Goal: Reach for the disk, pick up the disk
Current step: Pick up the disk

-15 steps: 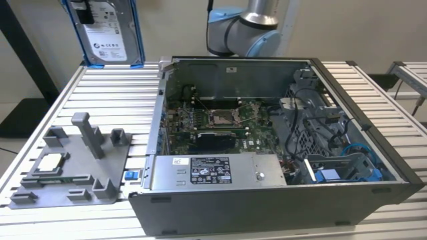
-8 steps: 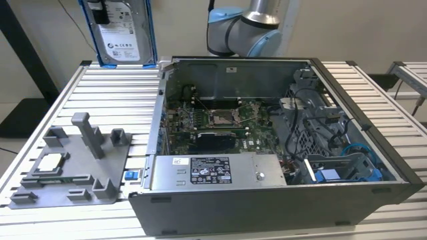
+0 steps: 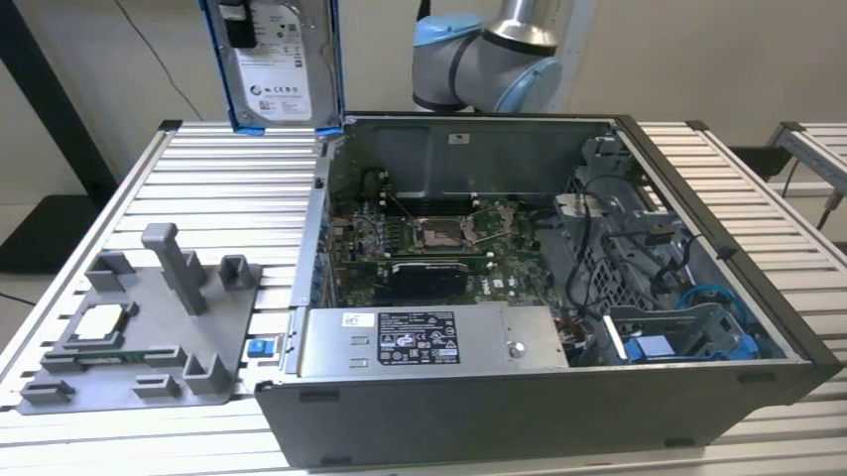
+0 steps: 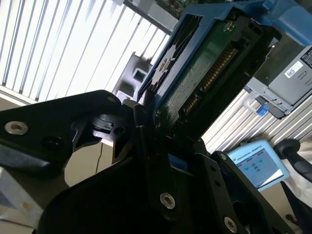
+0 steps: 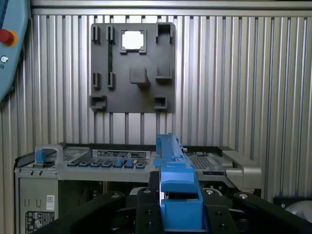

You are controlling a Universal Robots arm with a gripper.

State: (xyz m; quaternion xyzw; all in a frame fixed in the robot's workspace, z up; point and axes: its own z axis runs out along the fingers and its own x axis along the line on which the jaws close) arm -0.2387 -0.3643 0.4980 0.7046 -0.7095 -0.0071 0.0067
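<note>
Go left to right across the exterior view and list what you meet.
Square silver chip on the grey holder → disk, upright in the air → robot arm → blue bracket inside the open case.

disk (image 3: 278,69): silver-grey, blue rails | holder (image 3: 218,317): grey | table (image 3: 198,178): ribbed silver

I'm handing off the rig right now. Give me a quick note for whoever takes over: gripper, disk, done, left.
Gripper: shut on the disk, clamping its blue-railed edge.
Disk: upright, lifted above the table, by the far corner of the open computer case on the exterior view's left.
Done: reach and pick-up.
Left: nothing of this task shows undone.
</note>
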